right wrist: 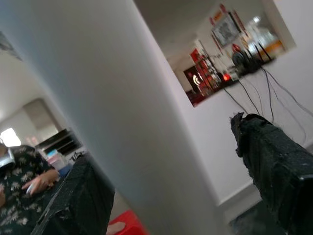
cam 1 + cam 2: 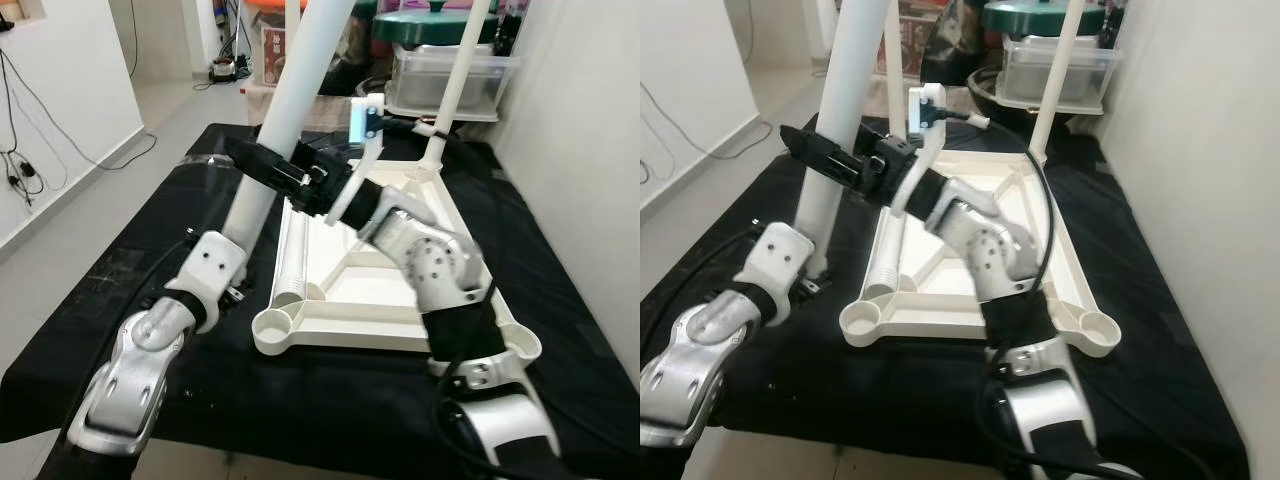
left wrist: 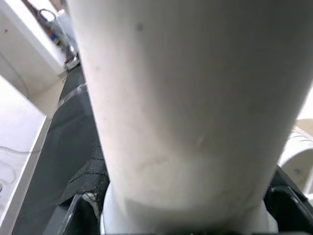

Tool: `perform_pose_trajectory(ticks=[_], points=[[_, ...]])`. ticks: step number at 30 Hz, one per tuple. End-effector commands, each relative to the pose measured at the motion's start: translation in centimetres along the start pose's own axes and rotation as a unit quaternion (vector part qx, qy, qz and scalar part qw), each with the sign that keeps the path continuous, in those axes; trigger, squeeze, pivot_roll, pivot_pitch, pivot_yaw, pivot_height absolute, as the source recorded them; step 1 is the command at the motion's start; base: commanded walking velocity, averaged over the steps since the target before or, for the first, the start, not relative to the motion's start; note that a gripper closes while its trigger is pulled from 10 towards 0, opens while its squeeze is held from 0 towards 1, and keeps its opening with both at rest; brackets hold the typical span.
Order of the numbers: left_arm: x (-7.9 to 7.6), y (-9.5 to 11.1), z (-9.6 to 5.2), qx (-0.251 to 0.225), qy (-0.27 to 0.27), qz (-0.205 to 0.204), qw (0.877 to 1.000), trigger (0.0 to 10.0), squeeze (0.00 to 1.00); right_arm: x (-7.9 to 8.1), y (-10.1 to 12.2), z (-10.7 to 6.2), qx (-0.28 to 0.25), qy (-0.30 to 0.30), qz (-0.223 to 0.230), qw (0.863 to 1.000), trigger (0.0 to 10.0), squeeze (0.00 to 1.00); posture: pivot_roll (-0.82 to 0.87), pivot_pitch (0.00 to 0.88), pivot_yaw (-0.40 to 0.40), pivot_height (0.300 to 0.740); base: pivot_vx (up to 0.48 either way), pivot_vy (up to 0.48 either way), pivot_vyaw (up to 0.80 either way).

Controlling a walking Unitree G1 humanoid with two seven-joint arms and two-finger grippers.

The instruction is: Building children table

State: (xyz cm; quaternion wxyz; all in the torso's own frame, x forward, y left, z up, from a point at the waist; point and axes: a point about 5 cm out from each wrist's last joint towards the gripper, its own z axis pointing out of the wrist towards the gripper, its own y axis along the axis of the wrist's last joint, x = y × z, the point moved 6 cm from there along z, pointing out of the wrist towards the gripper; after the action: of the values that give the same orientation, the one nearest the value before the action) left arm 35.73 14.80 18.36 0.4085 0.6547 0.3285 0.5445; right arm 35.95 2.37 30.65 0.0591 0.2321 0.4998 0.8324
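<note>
The white table top (image 2: 385, 292) lies upside down on a black cloth. One thin white leg (image 2: 457, 70) stands upright in its far right corner. A thick white leg (image 2: 292, 95) leans up over the top's left side. My left gripper (image 2: 238, 282) is shut on this leg's lower end, and the leg (image 3: 186, 112) looms close between the black fingers (image 3: 73, 213). My right gripper (image 2: 275, 165) reaches across and straddles the leg at mid height. It is open, with one finger (image 1: 274, 166) standing apart from the leg (image 1: 112, 112). A ribbed white tube (image 2: 292, 252) lies inside the top's left rim.
The near left corner socket (image 2: 275, 328) is empty. A clear storage box (image 2: 455, 82) and a green lid (image 2: 430, 25) sit behind the table. A white wall runs close on the right. Cables (image 2: 20, 170) hang on the left wall. A seated person (image 1: 24, 171) is in the background.
</note>
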Motion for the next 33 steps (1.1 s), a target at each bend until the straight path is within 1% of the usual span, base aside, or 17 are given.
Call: perform_pose_trajectory(ticks=[1, 2, 3, 4, 6, 7, 9, 12, 16, 21, 23, 25, 28, 30, 31, 32, 33], points=[[-0.6, -0.4, 0.6, 0.016, 0.013, 0.007, 1.000, 10.0, 0.00, -0.6, -0.5, -0.2, -0.005, -0.037, 0.008, 0.999, 10.0, 0.00, 0.08, 0.000, -0.079, 0.740, 0.000, 0.000, 0.00], [-0.6, -0.4, 0.6, 0.016, 0.013, 0.007, 1.000, 10.0, 0.00, -0.6, -0.5, -0.2, -0.005, -0.037, 0.008, 0.999, 10.0, 0.00, 0.08, 0.000, -0.079, 0.740, 0.000, 0.000, 0.00], [-1.6, 0.0, 1.1, 0.015, 0.007, 0.008, 1.000, 10.0, 0.00, -0.6, -1.0, 0.0, -0.010, -0.050, 0.020, 0.998, 10.0, 0.00, 0.08, 0.000, -0.075, 0.740, 0.000, 0.000, 0.00], [-1.6, 0.0, 1.1, 0.015, 0.007, 0.008, 1.000, 10.0, 0.00, -0.6, -1.0, 0.0, -0.010, -0.050, 0.020, 0.998, 10.0, 0.00, 0.08, 0.000, -0.075, 0.740, 0.000, 0.000, 0.00], [-3.8, 1.0, 1.7, 0.003, -0.016, 0.005, 1.000, 10.0, 0.00, -0.5, -1.7, 0.3, -0.019, -0.071, 0.039, 0.997, 10.0, 0.00, 0.08, 0.000, -0.075, 0.740, 0.000, 0.000, 0.00], [-3.8, 1.0, 1.7, 0.003, -0.016, 0.005, 1.000, 10.0, 0.00, -0.5, -1.7, 0.3, -0.019, -0.071, 0.039, 0.997, 10.0, 0.00, 0.08, 0.000, -0.075, 0.740, 0.000, 0.000, 0.00], [-5.5, 1.7, 2.1, -0.004, -0.037, 0.010, 0.999, 10.0, 0.00, -0.6, -2.2, 0.6, -0.025, -0.087, 0.050, 0.995, 10.0, 0.00, 0.08, 0.000, -0.075, 0.740, 0.000, 0.000, 0.00], [-6.4, 2.0, 2.5, -0.006, -0.043, 0.021, 0.999, 10.0, 0.00, -1.0, -2.7, 0.7, -0.025, -0.109, 0.053, 0.992, 10.0, 0.00, 0.09, 0.000, -0.078, 0.740, 0.000, 0.000, 0.00], [-7.4, 2.3, 2.7, -0.010, -0.045, 0.030, 0.998, 10.0, 0.00, -2.0, -3.2, 0.4, -0.025, -0.157, 0.039, 0.986, 10.0, 0.00, 0.09, 0.000, -0.079, 0.740, 0.000, 0.000, 0.00], [-7.7, 2.5, 2.8, -0.009, -0.044, 0.030, 0.999, 10.0, 0.00, -3.3, -3.7, -0.2, -0.021, -0.198, 0.038, 0.979, 10.0, 0.00, 0.09, 0.000, -0.083, 0.740, 0.000, 0.000, 0.00], [-7.7, 2.5, 2.8, -0.009, -0.044, 0.030, 0.999, 10.0, 0.00, -3.3, -3.7, -0.2, -0.021, -0.198, 0.038, 0.979, 10.0, 0.00, 0.09, 0.000, -0.083, 0.740, 0.000, 0.000, 0.00], [-7.8, 2.6, 2.9, -0.007, -0.037, 0.037, 0.999, 10.0, 0.00, -4.4, -4.3, -0.8, -0.014, -0.234, 0.042, 0.971, 9.8, 0.00, 0.09, 0.000, -0.086, 0.740, 0.000, 0.000, 0.00], [-7.8, 2.6, 2.9, -0.007, -0.037, 0.037, 0.999, 10.0, 0.00, -4.4, -4.3, -0.8, -0.014, -0.234, 0.042, 0.971, 9.8, 0.00, 0.09, 0.000, -0.086, 0.740, 0.000, 0.000, 0.00], [-7.7, 2.8, 3.0, -0.009, -0.032, 0.046, 0.998, 10.0, 0.00, -4.7, -4.9, -1.1, -0.009, -0.247, 0.054, 0.968, 3.1, 0.00, 0.09, 0.000, -0.084, 0.740, 0.000, 0.000, 0.00], [-7.8, 2.8, 3.1, -0.010, -0.031, 0.049, 0.998, 10.0, 0.00, -4.7, -5.2, -1.1, -0.008, -0.248, 0.061, 0.967, 3.1, 0.00, 0.09, 0.000, -0.084, 0.740, 0.000, 0.000, 0.00], [-7.8, 2.9, 3.2, -0.011, -0.028, 0.055, 0.998, 10.0, 0.00, -4.6, -5.3, -1.1, -0.008, -0.249, 0.069, 0.966, 0.0, 0.00, 0.09, 0.000, -0.083, 0.740, 0.000, 0.000, 0.00], [-7.7, 3.0, 3.3, -0.013, -0.027, 0.058, 0.998, 10.0, 0.00, -4.5, -5.6, -1.1, -0.008, -0.248, 0.080, 0.965, 0.0, 0.00, 0.09, 0.000, -0.083, 0.740, 0.000, 0.000, 0.00]])
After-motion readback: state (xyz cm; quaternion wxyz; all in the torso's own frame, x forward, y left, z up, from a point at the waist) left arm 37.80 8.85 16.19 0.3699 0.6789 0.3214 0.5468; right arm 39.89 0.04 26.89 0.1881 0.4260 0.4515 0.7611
